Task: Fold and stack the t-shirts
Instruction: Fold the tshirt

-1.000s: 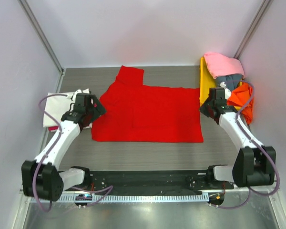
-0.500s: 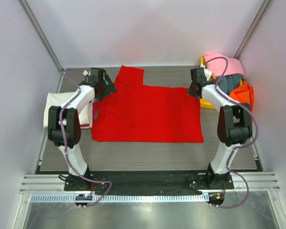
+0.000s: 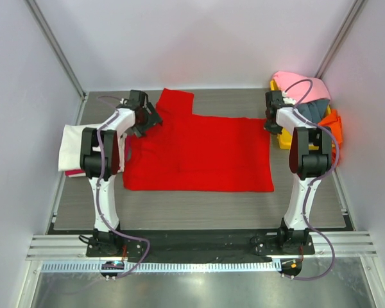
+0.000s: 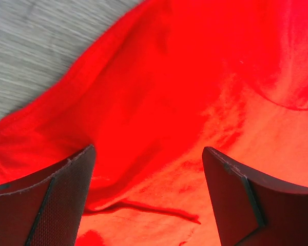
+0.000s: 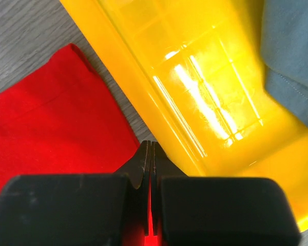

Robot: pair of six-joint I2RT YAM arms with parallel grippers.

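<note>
Seeing a red shirt (image 3: 202, 154) spread flat mid-worktop (image 3: 199, 205). Got the left gripper (image 4: 149, 154) over its far-left edge, jaws released wide, red cloth right below. Got the right gripper (image 5: 149, 146) at the far-right corner, just beside a yellow tray (image 5: 195, 92), jaws clenched tight, can't tell about any cloth pinched between. Also spotting a cream shirt (image 3: 70, 146) at the worktop's left edge, plus a pink shirt (image 3: 301, 86), grey-blue shirt (image 5: 292, 61) and orange shirt (image 3: 337, 122) piled at the tray.

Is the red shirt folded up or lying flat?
Spread out. The red shirt lies wide and flat on the table, with a sleeve sticking out at the far side. It has not been folded into a small bundle.
</note>
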